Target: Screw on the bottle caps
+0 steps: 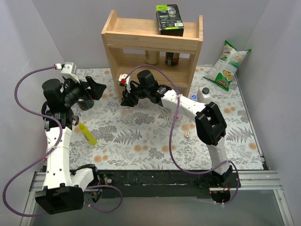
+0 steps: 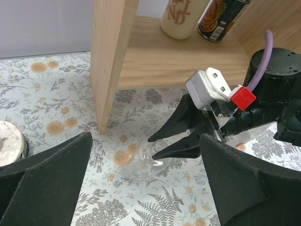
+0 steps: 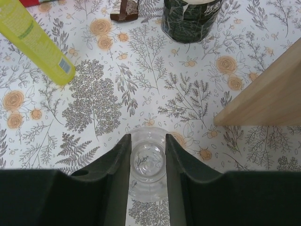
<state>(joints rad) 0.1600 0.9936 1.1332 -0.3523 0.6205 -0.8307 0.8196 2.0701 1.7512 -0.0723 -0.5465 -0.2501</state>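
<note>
A small clear bottle [image 3: 148, 165] is held tilted above the floral mat near the shelf's left leg, its mouth open with no cap on it. My right gripper [image 3: 147, 155] is shut on its neck, one finger on each side. The left wrist view shows the bottle [image 2: 141, 165] tilted, with the right fingers [image 2: 181, 149] pinching its neck. My left gripper [image 2: 146, 188] is open wide and empty, just left of the bottle and facing it. In the top view a tiny blue cap [image 1: 194, 97] lies by the opaque white bottle [image 1: 205, 94]. A small pale cap [image 1: 187, 135] lies mid-mat.
A wooden shelf [image 1: 153, 40] stands at the back with two jars [image 2: 181, 16] inside and a dark box [image 1: 169, 19] on top. A yellow tube [image 1: 88, 134] lies on the mat's left side. A dark round container [image 3: 190, 16] sits near the left gripper. A chips bag [image 1: 228, 66] leans at the back right.
</note>
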